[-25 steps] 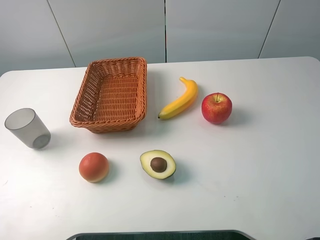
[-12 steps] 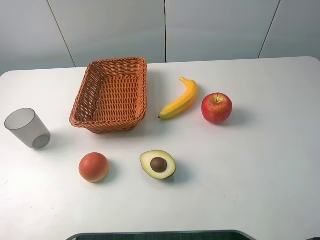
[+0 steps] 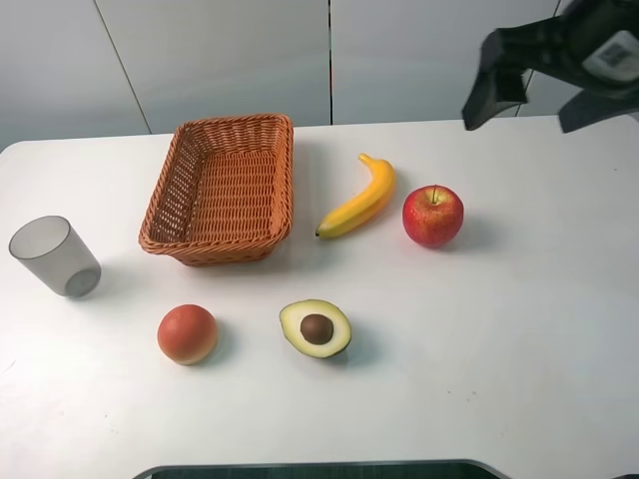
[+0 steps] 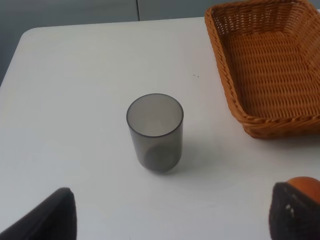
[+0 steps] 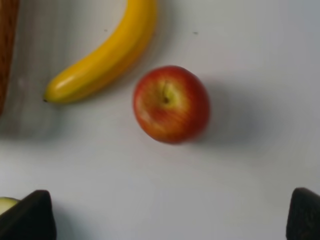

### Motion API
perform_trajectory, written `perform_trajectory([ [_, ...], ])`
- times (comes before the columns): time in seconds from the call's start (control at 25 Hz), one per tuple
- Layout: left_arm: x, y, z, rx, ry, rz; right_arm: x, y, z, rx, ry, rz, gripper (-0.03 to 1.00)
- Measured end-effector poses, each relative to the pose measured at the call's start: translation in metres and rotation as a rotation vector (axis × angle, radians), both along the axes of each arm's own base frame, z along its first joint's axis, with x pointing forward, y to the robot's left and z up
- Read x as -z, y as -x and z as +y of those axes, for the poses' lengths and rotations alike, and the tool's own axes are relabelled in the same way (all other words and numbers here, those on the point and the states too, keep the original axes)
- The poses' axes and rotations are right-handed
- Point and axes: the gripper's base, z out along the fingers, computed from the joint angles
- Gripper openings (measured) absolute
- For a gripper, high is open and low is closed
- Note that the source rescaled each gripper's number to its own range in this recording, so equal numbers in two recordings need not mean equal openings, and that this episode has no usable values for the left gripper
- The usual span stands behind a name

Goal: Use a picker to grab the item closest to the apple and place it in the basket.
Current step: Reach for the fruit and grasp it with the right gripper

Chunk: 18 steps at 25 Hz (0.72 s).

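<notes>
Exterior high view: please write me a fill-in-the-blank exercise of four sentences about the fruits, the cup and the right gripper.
1. The fruit lying closest to the apple is the ____.
2. In the exterior high view, the grey cup stands to the ____ of the basket.
3. The avocado half lies with its cut side facing ____.
4. The jaws of the right gripper stand ____.
Missing words: banana; left; up; open.

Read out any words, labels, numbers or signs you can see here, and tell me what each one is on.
On the right arm, a white sticker: marks too small and blurred to read.
On the grey cup and the basket: no print shows.
No readable text in any view.
</notes>
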Motion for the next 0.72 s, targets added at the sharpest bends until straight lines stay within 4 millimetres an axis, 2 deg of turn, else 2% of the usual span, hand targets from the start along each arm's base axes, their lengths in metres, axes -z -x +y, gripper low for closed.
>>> perform_trajectory([
  [0.24,0.000,0.000,0.000,-0.001,0.002,0.000,0.021,-0.066,0.054,0.018,-0.024,0.062,1.00],
  [0.44,0.000,0.000,0.000,-0.001,0.002,0.000,0.053,-0.108,0.094,0.054,-0.027,0.134,1.00],
  [0.56,0.000,0.000,0.000,-0.001,0.002,0.000,0.076,-0.125,0.106,0.120,-0.031,0.171,1.00],
  [0.72,0.000,0.000,0.000,-0.001,0.002,0.000,0.111,-0.138,0.109,0.201,0.013,0.205,1.00],
])
